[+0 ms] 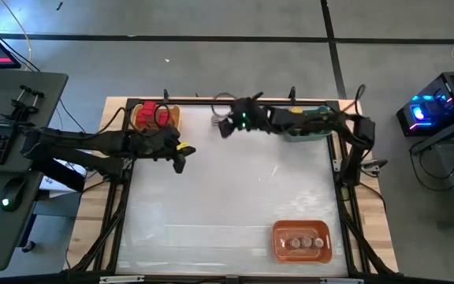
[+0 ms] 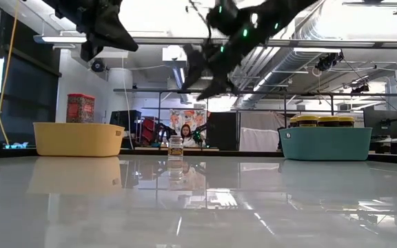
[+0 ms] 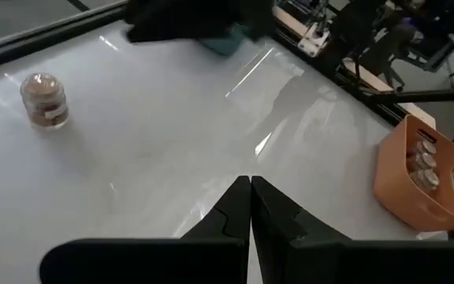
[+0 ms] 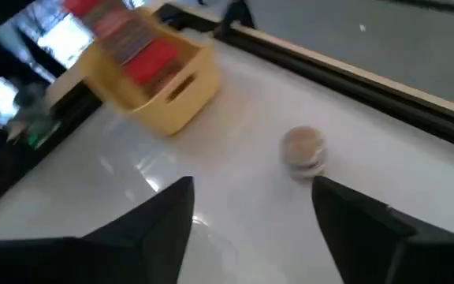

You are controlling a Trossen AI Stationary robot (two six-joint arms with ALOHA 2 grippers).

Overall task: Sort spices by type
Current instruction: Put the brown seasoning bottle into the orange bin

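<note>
Small jar (image 2: 176,145) upright on table — right gripper (image 4: 251,207) open above.

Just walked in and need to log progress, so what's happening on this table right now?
The robot is sorting spices into trays. Red boxes sit in the yellow tray, yellow-lidded jars in the teal tray, and grey-brown jars in the orange tray. One small jar stands alone on the table near the far edge. The right gripper hangs above it with fingers open and nothing held. The left gripper is shut and empty, near the yellow tray.
</note>
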